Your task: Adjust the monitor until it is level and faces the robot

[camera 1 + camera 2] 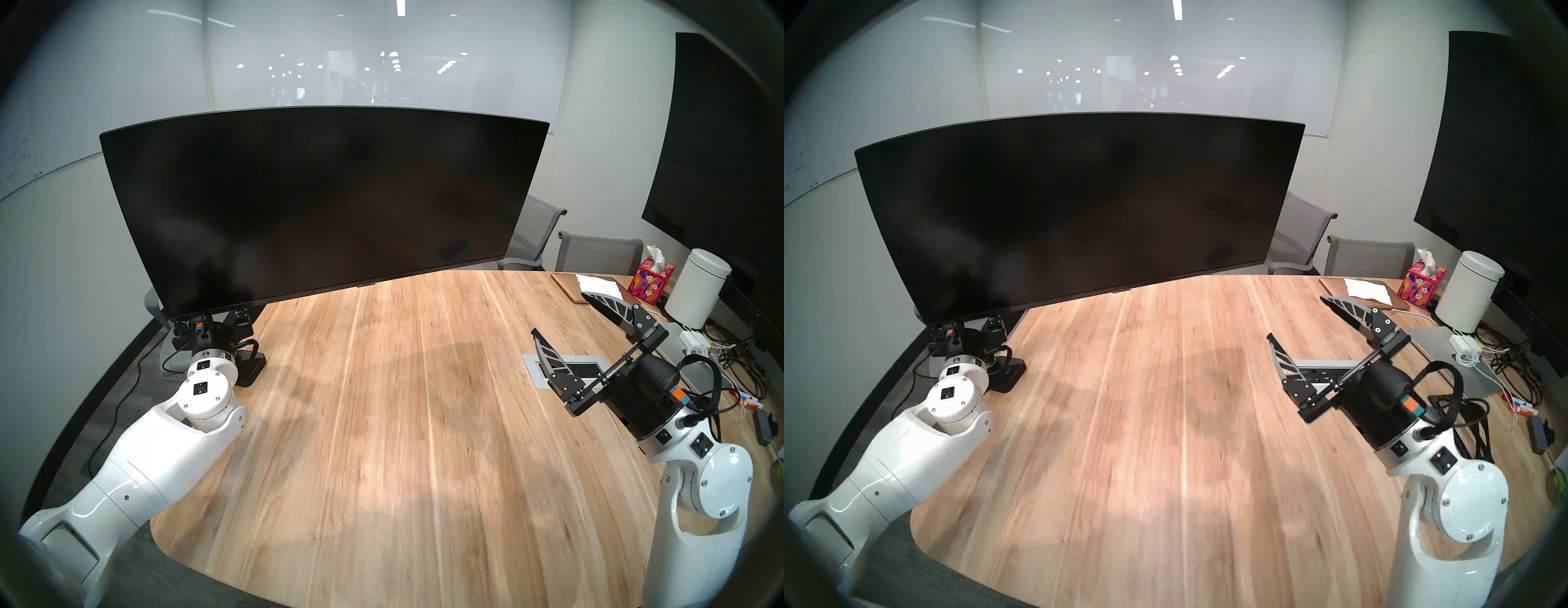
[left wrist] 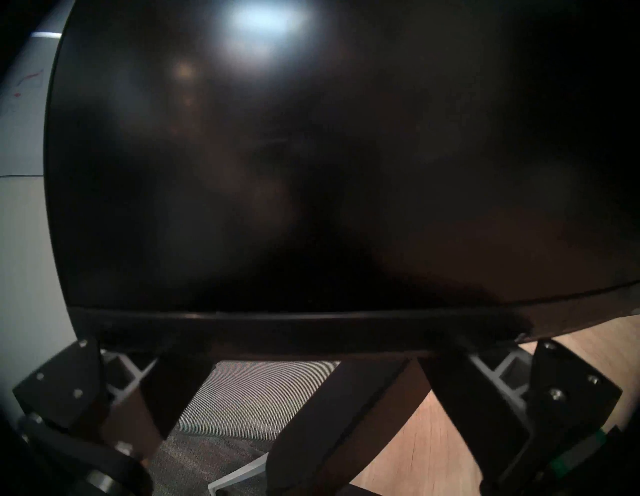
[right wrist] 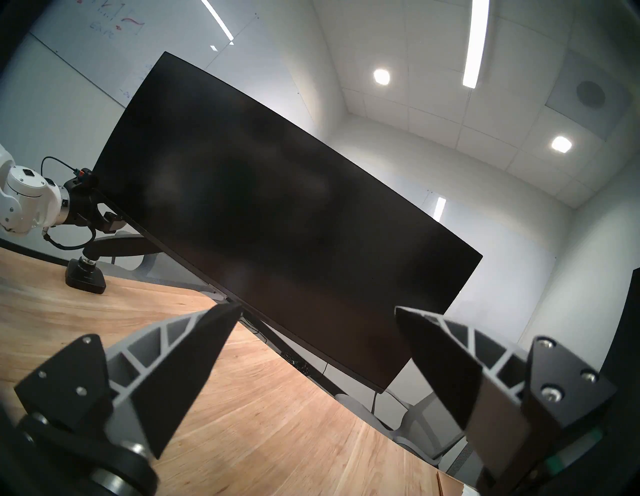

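Black and unlit, the monitor [image 1: 322, 204] sits at twelve o'clock, still canted low toward eight o'clock, where the left gripper [image 1: 212, 325] reaches under its bottom edge, grip unclear; right gripper [image 1: 570, 329] spread, idle.

tabletop [image 1: 382, 424]: light wood planks, rounded corners | far left edge: black clamp base [image 1: 251, 370] | right-centre: recessed grey power outlet panel [image 1: 534, 370] | far right: brown mat [image 1: 570, 285] with white paper [image 1: 596, 282], floral tissue box [image 1: 650, 282], white canister [image 1: 698, 289], silver laptop [image 1: 1446, 356], white charger [image 1: 692, 339], tangled cables [image 1: 738, 356]
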Controlling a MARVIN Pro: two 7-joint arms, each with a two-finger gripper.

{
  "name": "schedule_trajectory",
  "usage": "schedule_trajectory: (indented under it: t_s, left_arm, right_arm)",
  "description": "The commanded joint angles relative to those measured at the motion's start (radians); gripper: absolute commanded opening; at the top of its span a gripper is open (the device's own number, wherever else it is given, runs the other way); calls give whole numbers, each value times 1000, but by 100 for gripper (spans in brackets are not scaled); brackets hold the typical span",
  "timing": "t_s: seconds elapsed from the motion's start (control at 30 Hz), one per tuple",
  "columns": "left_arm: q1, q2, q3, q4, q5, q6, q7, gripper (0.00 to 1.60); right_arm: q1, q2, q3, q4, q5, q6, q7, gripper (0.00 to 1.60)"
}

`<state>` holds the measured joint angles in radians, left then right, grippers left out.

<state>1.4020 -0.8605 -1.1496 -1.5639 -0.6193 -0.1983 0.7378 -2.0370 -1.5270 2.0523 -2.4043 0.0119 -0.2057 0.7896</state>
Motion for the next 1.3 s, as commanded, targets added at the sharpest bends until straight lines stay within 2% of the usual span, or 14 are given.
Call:
schedule_trajectory:
  t_s: [0.0,0.37,0.7,0.83,0.87,0.93,1.07,1.27]
  left_arm:
    - [-16,1,4,-44,26,-12,6,160]
    - [19,-5,26,-48,24,-20,25,160]
    - [81,-1,50,-77,37,-47,53,160]
    - [116,24,63,-121,84,-77,70,160]
    - [116,24,63,-121,84,-77,70,160]
    - [145,41,62,-178,99,-89,90,160]
    - [165,49,62,-211,114,-97,109,160]
    - [244,86,49,-313,135,-118,159,160]
  right_arm:
    - [2,2,1,-17,6,-1,2,160]
    - [2,2,1,-17,6,-1,3,160]
    - [2,2,1,-17,6,-1,3,160]
    - [2,2,1,-17,6,-1,3,160]
    - [2,2,1,-17,6,-1,3,160]
    - [2,2,0,-17,6,-1,2,160]
    - [2,2,0,-17,6,-1,2,160]
    - [2,2,0,-17,6,-1,2,160]
